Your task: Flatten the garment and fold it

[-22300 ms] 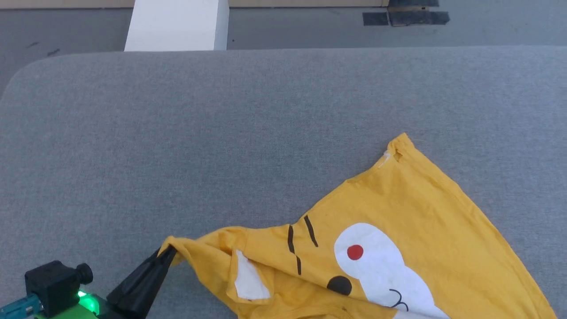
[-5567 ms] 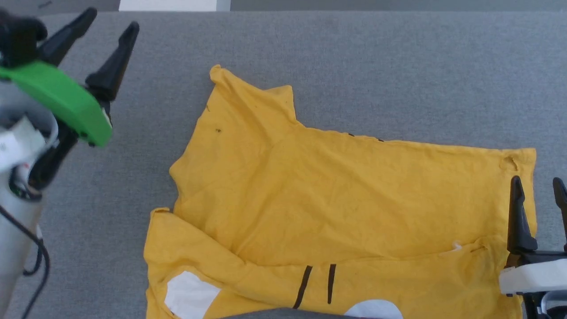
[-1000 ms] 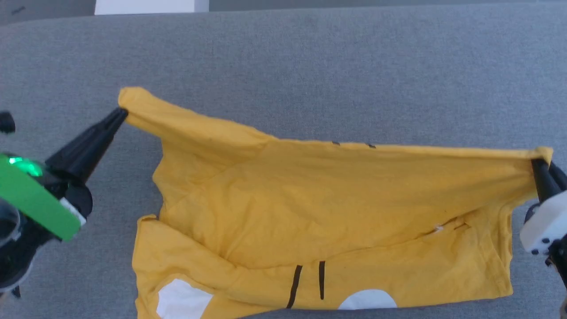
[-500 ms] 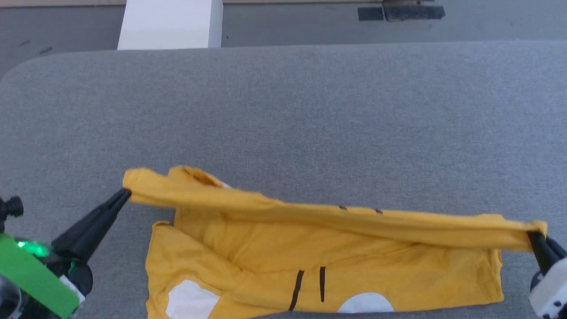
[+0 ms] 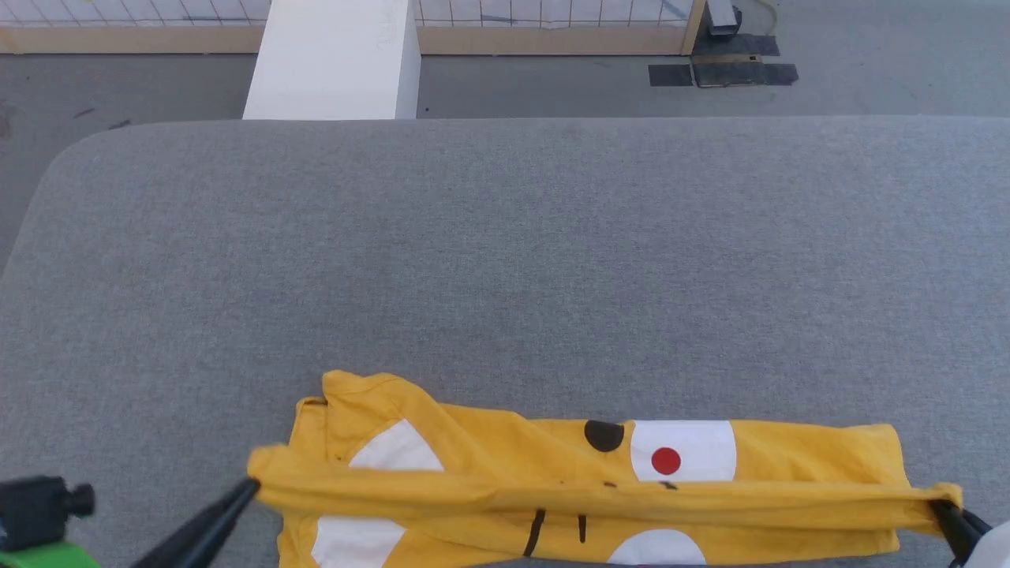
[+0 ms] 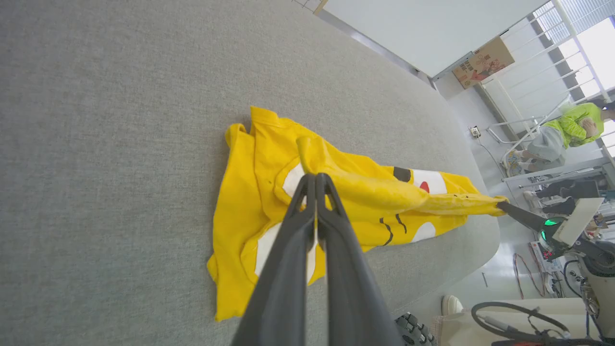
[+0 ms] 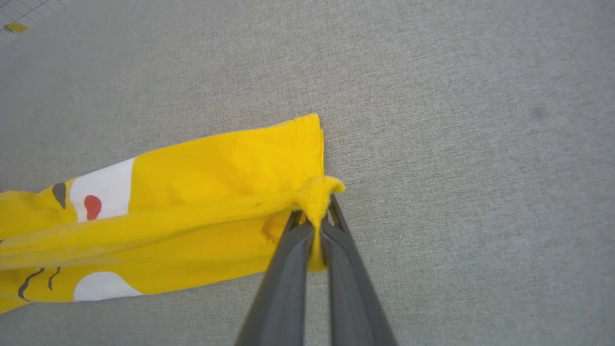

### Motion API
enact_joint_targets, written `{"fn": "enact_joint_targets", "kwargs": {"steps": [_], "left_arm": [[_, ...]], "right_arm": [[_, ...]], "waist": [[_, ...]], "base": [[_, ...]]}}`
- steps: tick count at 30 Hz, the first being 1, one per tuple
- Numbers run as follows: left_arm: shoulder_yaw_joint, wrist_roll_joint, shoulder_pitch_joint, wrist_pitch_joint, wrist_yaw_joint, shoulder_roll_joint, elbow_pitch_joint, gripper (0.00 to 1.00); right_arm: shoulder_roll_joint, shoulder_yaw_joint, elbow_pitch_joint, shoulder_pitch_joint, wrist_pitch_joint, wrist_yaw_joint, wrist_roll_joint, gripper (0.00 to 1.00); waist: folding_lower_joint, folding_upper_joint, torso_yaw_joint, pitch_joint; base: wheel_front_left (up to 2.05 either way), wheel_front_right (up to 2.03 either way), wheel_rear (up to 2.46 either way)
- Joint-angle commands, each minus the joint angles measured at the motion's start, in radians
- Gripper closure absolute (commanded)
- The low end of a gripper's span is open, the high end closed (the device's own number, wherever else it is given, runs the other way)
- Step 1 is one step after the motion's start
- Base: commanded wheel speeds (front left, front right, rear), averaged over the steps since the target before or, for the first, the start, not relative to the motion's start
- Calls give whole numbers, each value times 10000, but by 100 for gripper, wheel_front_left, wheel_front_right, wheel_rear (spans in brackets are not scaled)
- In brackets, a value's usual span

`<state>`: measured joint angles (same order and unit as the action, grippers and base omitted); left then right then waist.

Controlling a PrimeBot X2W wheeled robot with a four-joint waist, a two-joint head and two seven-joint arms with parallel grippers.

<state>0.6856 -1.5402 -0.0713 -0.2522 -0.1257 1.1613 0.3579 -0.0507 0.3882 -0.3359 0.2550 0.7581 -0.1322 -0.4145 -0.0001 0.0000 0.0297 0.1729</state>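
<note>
Left fingers (image 6: 288,269) clamped on garment (image 6: 240,202) edge; right fingers (image 7: 283,288) likewise.

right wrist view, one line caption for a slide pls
Right gripper pinching a corner of the yellow garment, its edge stretched over the grey padded surface.

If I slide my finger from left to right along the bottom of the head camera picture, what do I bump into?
First the left gripper, shut on one end of the garment → the garment's two dark stripes → black spot → red dot → right gripper, shut on the other end.
</note>
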Motion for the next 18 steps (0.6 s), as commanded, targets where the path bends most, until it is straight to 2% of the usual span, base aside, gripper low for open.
{"fn": "enact_joint_targets", "kwargs": {"steps": [1, 9, 16, 17, 18], "left_arm": [[164, 182, -126, 65, 83, -250, -215, 100], [1127, 820, 767, 1039, 184, -2092, -1965, 100], [1609, 1452, 1835, 1705, 186, -3197, -3896, 100], [1644, 1504, 1957, 1761, 178, -3306, -4152, 100], [1671, 1534, 2039, 1808, 171, -3380, -4335, 100]], "right_arm": [[4, -133, 87, 75, -22, 15, 71, 100], [4, -1005, 924, -205, -431, 15, 542, 100], [4, -1544, 1953, -621, -833, 15, 923, 100], [4, -1577, 2134, -677, -869, 15, 926, 89], [4, -1581, 2268, -729, -925, 15, 915, 64]], "waist": [[1, 0, 44, 31], [1, 0, 168, 243], [1, 0, 109, 461], [1, 0, 91, 494], [1, 0, 76, 521]], "base": [[0, 0, 0], [0, 0, 0], [0, 0, 0], [0, 0, 0], [0, 0, 0]]}}
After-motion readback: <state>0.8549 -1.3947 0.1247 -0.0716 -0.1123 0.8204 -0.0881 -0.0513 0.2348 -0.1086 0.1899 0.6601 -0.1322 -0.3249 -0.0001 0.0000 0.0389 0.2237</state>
